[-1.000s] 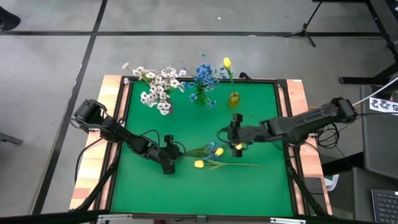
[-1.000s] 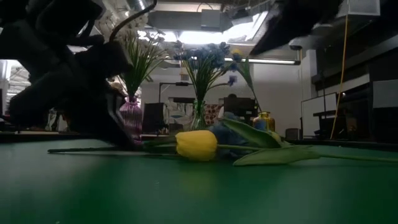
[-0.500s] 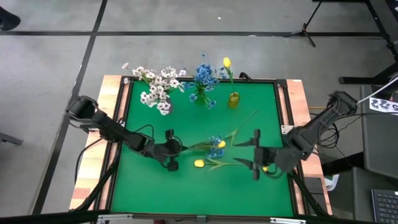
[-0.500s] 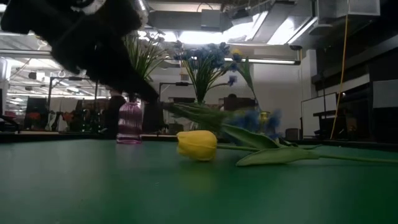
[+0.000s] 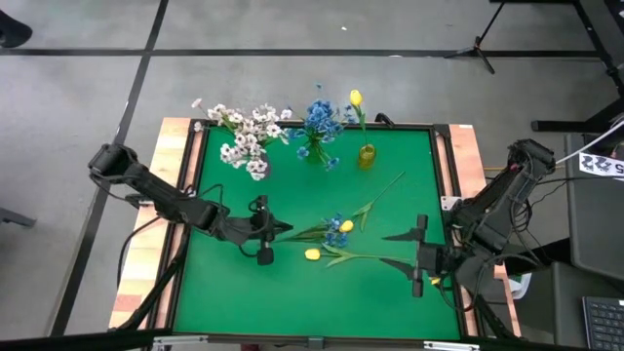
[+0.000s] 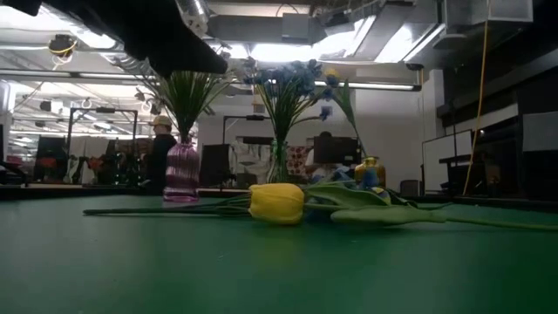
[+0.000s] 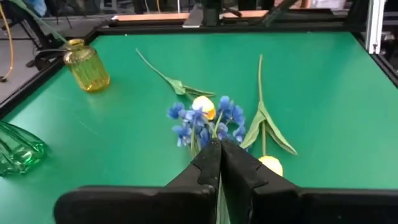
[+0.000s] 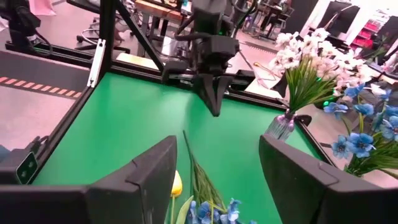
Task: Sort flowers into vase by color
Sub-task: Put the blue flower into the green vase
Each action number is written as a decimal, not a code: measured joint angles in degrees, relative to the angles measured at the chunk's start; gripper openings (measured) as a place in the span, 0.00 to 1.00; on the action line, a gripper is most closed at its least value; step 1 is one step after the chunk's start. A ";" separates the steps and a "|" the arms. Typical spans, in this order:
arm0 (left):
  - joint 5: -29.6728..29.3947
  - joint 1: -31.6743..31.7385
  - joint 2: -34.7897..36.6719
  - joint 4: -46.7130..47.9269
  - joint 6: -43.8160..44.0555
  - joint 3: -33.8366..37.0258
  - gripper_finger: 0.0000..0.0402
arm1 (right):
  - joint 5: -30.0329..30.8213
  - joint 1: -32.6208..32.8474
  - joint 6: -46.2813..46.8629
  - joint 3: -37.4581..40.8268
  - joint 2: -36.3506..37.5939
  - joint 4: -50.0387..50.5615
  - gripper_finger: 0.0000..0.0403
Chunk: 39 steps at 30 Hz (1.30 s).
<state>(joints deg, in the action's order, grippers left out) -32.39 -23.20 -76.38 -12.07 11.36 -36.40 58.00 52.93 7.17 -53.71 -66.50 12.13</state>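
Observation:
A blue flower (image 5: 336, 223) lies on the green table, its thin stem (image 8: 194, 163) pointing at my left gripper (image 5: 277, 232). That gripper (image 7: 219, 147) is shut and hangs above the stem's free end, apart from it in the right wrist view. Two yellow tulips (image 5: 312, 255) (image 5: 346, 226) lie beside the blue blooms. My right gripper (image 5: 402, 252) stands open near the table's right edge, facing the flowers with nothing between its fingers. At the far edge stand a pink vase with white flowers (image 5: 244, 146), a green vase with blue flowers (image 5: 317, 127) and a yellow vase (image 5: 366, 156) holding one tulip.
The three vases line the table's far edge. A raised dark rim (image 5: 317, 125) frames the mat. One loose tulip's stem reaches toward the right gripper, the other's toward the far right corner. Open green mat lies near the front and at the left.
My left gripper has risen. Half a second ago it carried the blue flower's stem end up; now the flower lies flat on the table again, out of the fingers. My right gripper has swung from the table's middle toward the right near corner, staying open.

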 joint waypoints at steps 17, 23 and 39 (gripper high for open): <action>8.98 0.33 -9.51 -0.61 -7.24 1.31 0.55 | 0.04 -0.06 0.78 0.00 -5.38 -0.13 0.56; 8.29 1.85 -13.20 -1.43 -4.99 1.31 0.66 | 0.05 -0.06 2.10 0.00 -6.46 -0.08 0.56; 7.73 2.25 -23.44 -8.40 -3.96 1.31 0.63 | -0.49 -0.06 4.56 0.00 -6.91 0.27 0.56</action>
<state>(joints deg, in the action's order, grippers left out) -24.67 -20.95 -99.83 -20.47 7.41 -35.09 57.52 52.86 11.73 -53.71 -73.41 12.40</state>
